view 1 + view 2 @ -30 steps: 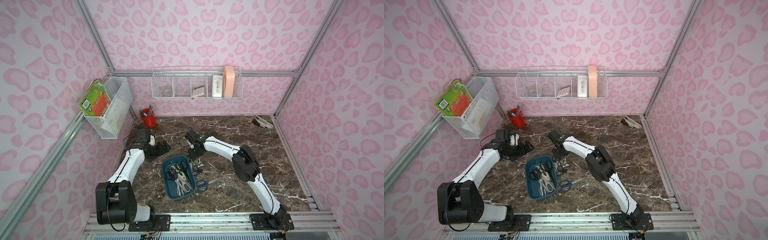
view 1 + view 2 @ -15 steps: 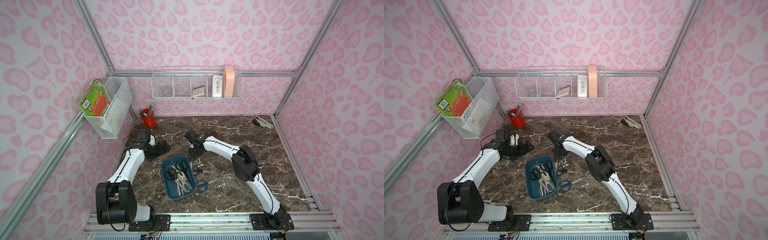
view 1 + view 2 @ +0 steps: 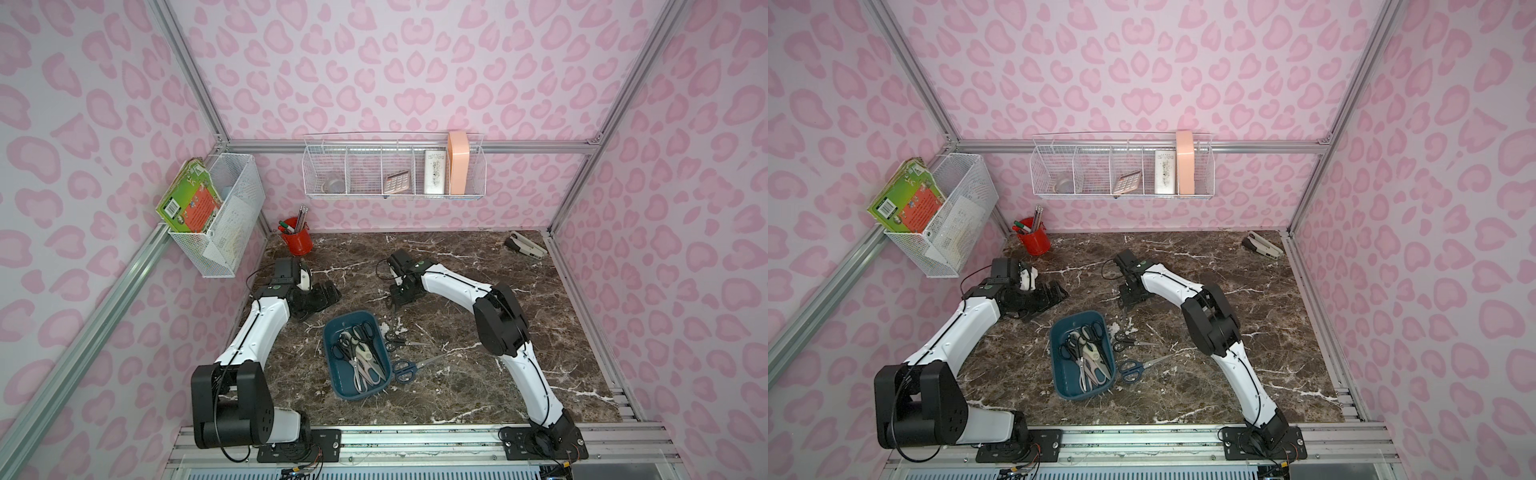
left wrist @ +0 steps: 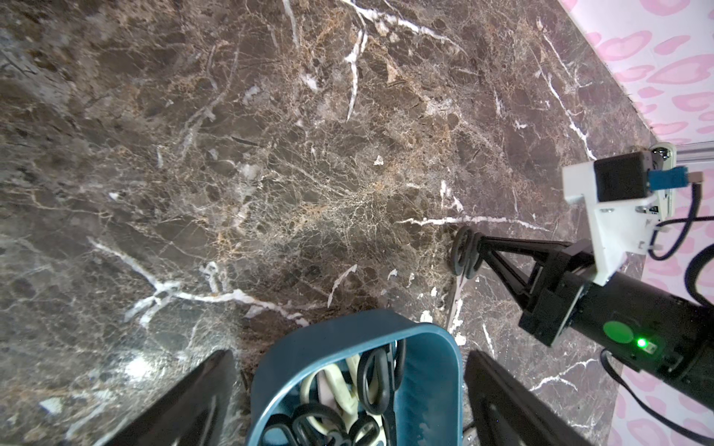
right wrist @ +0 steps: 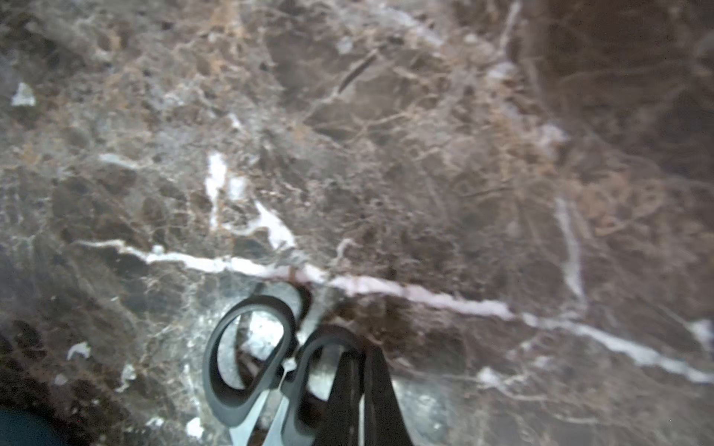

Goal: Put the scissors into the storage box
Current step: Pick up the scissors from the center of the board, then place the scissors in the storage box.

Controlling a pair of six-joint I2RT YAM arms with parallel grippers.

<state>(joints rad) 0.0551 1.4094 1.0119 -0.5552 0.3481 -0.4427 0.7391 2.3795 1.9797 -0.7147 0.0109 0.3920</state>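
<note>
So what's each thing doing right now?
black scissors: gripped by one handle loop.
right fingers: shut on black scissors.
left fingers: open, empty.
storage box: on table, pile of scissors inside.
blue scissors: shut, on table outside box.
little scissors: on table outside box.
red cup: upright.

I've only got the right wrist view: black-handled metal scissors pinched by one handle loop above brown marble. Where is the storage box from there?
Observer: The shallow dark teal plastic storage box lies back toward the robot from the right gripper holding the black-handled scissors.
Operator: Is the left gripper in the way?
Observer: No. The left gripper is open and empty, beside the box's far end.
Operator: What else lies outside the box?
Observer: A blue-handled pair and a small black-handled pair, on the marble at its right side.
</note>
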